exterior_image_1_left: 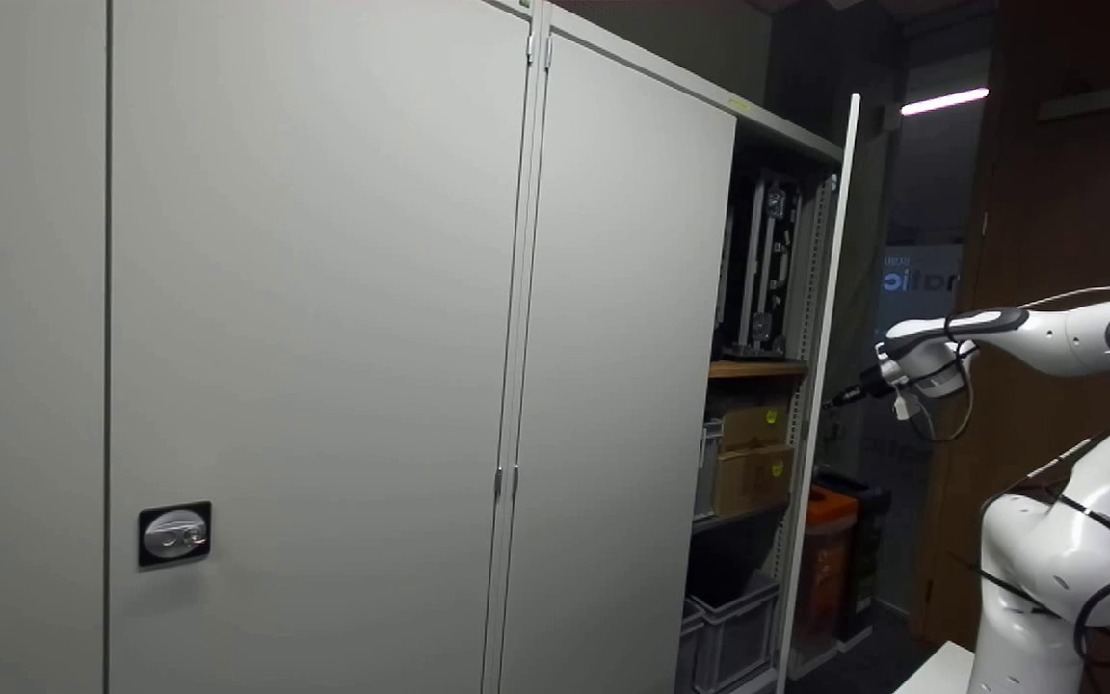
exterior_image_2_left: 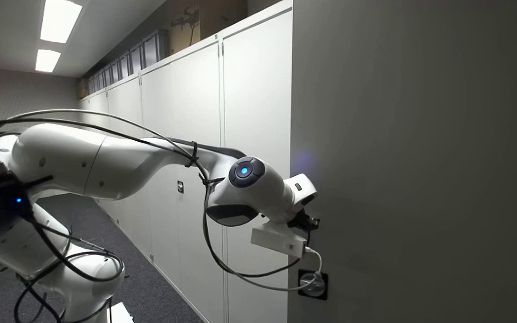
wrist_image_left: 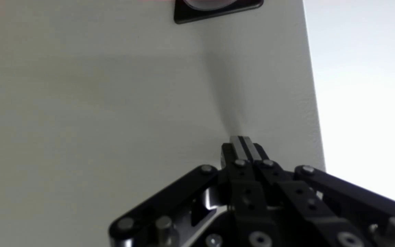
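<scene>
The cabinet door stands open and lies dead ahead of the claw — its outer face meets the line of the fingertips squarely enough to fill most of their outlook. Its long axis runs upright. The claw points at that face close to the door's free edge, above the silver handle and well apart from it. Whether the tips touch the panel or stop just short, I cannot tell from here; they are very near. The claw is clenched, its two fingers pressed together with nothing between them. There is a single arm, so no other hand competes for the door.

Counting outward: one open door, one handle on it. Behind it, inside the cabinet, I make out one wood-coloured shelf with metal framework above, two cardboard boxes one above the other, and at least three grey crates — shadow may hide more. Past the door stand two bins, an orange-topped bin and a dark bin. A second handle sits on a closed door farther along, and two bright ceiling lights hang over the aisle.
</scene>
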Available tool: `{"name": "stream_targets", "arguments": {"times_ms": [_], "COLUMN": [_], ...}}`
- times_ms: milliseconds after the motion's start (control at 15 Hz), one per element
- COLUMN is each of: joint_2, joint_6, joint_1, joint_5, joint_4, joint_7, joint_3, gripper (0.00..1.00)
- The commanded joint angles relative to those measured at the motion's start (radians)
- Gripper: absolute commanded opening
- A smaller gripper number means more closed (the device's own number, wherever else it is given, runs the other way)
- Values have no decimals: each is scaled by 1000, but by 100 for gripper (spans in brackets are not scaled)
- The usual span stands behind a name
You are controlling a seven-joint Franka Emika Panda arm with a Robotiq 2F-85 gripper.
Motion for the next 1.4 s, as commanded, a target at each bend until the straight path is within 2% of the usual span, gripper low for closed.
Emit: {"name": "stream_targets", "arguments": {"times_ms": [0, 600, 1333], "joint_2": [23, 8, -17], "joint_6": [20, 8, -16], "joint_1": [103, 265, 336], "joint_5": [49, 15, -25], "joint_4": [85, 200, 232], "joint_7": [3, 69, 188], "joint_3": [-67, -202, -251], "gripper": [0, 0, 0]}}
